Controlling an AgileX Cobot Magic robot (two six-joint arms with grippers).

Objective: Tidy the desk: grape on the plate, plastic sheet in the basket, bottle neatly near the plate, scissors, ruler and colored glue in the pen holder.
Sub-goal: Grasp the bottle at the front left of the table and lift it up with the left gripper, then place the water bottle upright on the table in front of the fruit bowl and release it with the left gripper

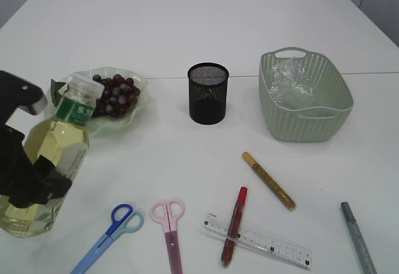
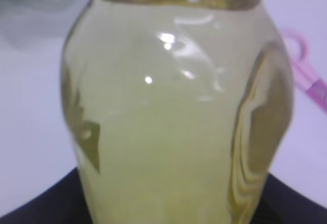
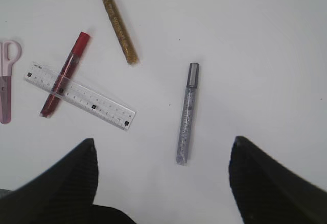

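exterior view: at lower left the left gripper (image 1: 37, 180) clamps the tilted bottle (image 1: 53, 161), near the plate (image 1: 140, 102); it could topple if released.
left wrist view: bottle fills the frame.
right wrist view: right gripper (image 3: 163, 183) wide, empty, above the silver glue pen (image 3: 186, 114).

Bright, even light; bottle (image 2: 173, 112) close-up blurred (glare spots).

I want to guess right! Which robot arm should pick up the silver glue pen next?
The right arm, probably. Its open right gripper hangs just above the silver glue pen. The left gripper is busy holding the bottle.
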